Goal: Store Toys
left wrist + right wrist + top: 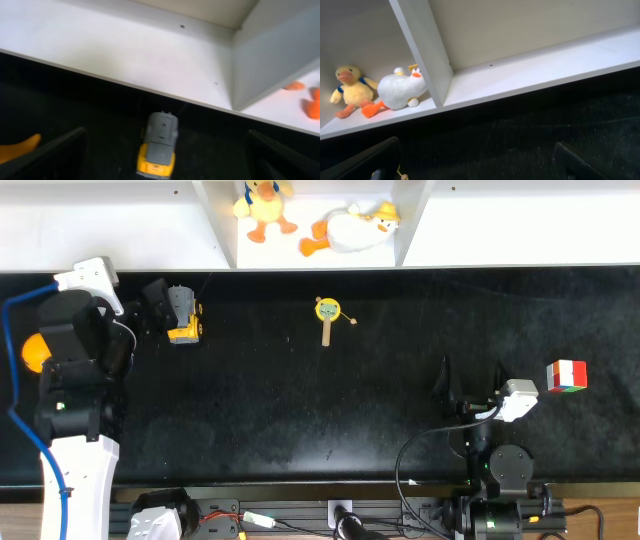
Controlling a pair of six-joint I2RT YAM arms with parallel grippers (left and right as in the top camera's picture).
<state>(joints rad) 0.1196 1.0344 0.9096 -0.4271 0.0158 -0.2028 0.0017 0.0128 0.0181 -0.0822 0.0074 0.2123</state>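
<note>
Top view: a black table (300, 410) is seen with a white shelf (110, 225) along its far edge.
- Toy truck (185, 316), yellow and grey: placed at the table's far left, near the shelf edge.
- Left gripper (157, 304): located just beside the truck; in the left wrist view its fingers (55, 152) are spread wide, the truck (159, 145) lying between them, untouched.
- Right gripper (472, 378): held over the table's right part, fingers (365, 160) parted, nothing gripped.
- Rattle drum (327, 311): laid at centre, near the shelf.
- Colour cube (566, 376): set at the right.
- Yellow duck plush (264, 204) and white duck plush (355, 228): stored side by side in the middle shelf compartment.
- Orange object (32, 352): partly hidden behind the left arm.
</note>
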